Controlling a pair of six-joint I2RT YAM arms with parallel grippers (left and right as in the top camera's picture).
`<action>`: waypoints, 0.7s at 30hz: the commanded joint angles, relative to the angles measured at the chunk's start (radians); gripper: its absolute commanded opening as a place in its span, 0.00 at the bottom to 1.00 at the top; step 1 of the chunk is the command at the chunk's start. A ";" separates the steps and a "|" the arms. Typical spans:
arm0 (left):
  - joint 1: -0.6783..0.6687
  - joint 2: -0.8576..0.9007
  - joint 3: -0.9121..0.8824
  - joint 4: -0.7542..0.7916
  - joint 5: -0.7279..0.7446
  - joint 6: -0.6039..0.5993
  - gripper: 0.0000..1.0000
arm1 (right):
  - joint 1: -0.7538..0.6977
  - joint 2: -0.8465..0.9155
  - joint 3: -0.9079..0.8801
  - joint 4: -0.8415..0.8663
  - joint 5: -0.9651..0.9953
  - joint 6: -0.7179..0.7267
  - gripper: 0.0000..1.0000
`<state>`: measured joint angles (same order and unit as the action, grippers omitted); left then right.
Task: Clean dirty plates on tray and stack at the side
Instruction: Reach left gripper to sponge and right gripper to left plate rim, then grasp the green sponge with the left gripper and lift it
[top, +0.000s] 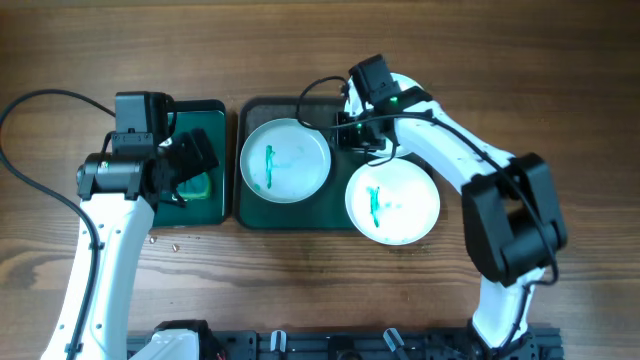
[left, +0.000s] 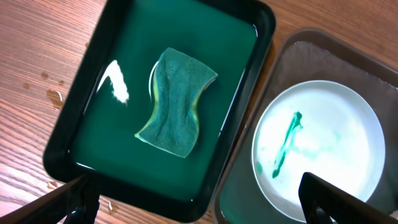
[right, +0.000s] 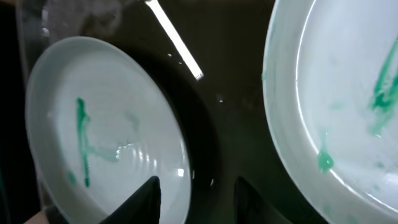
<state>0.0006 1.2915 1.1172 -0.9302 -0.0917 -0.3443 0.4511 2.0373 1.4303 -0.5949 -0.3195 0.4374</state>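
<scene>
Two white plates with teal-green smears show; a third is partly in view behind my right arm. One plate (top: 285, 160) (left: 317, 143) (right: 106, 137) lies in the left half of the large dark green tray (top: 300, 215) (left: 298, 56) (right: 224, 93). The other plate (top: 392, 200) (right: 336, 93) overhangs the tray's front right corner. My right gripper (top: 362, 135) (right: 198, 199) is open and empty, low over the tray between the plates; the left plate's rim runs between its fingers. My left gripper (top: 185, 165) (left: 202, 205) is open wide and empty above the smaller tray.
A smaller black-rimmed green tray (top: 215, 110) (left: 62, 155) stands left of the large tray and holds a green sponge (top: 198, 187) (left: 177, 102) in shallow water. Water drops (top: 160, 240) lie on the wooden table in front of it.
</scene>
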 joint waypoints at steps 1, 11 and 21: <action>0.004 0.004 0.015 -0.006 0.031 -0.016 1.00 | 0.023 0.053 0.023 0.016 0.013 0.007 0.32; 0.004 0.006 0.015 -0.006 0.031 -0.016 1.00 | 0.079 0.114 0.023 0.056 0.051 0.011 0.19; 0.005 0.030 0.015 -0.003 0.022 -0.016 1.00 | 0.082 0.119 0.021 -0.034 0.190 0.079 0.04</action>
<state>0.0006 1.2930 1.1172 -0.9360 -0.0769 -0.3470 0.5339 2.1246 1.4509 -0.5911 -0.2405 0.4835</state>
